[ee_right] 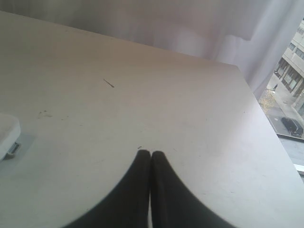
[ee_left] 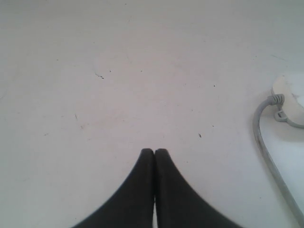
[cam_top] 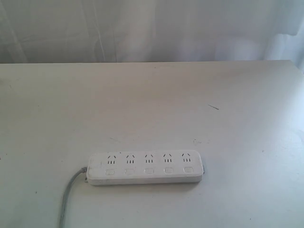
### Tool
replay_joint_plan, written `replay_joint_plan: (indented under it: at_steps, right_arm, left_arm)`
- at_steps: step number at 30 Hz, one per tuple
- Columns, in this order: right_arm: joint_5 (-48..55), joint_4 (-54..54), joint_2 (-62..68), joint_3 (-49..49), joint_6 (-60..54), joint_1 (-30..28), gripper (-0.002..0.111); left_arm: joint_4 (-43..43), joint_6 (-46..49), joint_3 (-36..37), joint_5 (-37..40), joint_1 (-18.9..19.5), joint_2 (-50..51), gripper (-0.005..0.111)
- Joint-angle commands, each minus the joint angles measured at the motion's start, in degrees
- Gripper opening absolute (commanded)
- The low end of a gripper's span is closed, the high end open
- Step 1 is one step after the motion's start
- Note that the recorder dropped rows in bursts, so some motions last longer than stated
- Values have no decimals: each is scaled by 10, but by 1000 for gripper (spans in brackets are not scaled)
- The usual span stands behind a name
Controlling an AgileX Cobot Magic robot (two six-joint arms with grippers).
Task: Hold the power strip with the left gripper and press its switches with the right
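Observation:
The long white power strip (cam_top: 146,167) lies flat near the table's front edge, its grey cord (cam_top: 69,194) trailing off its left end. Its switches (cam_top: 149,171) form a row of small white buttons below the socket groups. Neither arm shows in the exterior view. My left gripper (ee_left: 155,151) is shut with nothing in it, above bare table; the strip's cord end (ee_left: 290,97) and cord (ee_left: 266,147) lie well off to one side. My right gripper (ee_right: 150,153) is shut and empty too, with the strip's other end (ee_right: 8,133) at the frame's edge, apart from it.
The white table (cam_top: 152,104) carries a few small dark specks (cam_top: 213,107). A pale curtain (cam_top: 152,28) hangs behind the table's far edge. In the right wrist view the table's side edge (ee_right: 266,118) runs beside a window with a street below.

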Motion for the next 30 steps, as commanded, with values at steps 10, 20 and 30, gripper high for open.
replay_joint_plan:
  at_steps: [10,20,30]
  right_arm:
    - [15,-2,-3,3,41,-3,0]
    - [14,-3,-3,3,129,-3,0]
    - [15,-3,-3,3,129,-3,0]
  left_arm:
    - [-6,1,5,25,-3,-3,0]
    - [-6,1,5,25,-3,-3,0]
    - [-6,1,5,25,-3,-3,0]
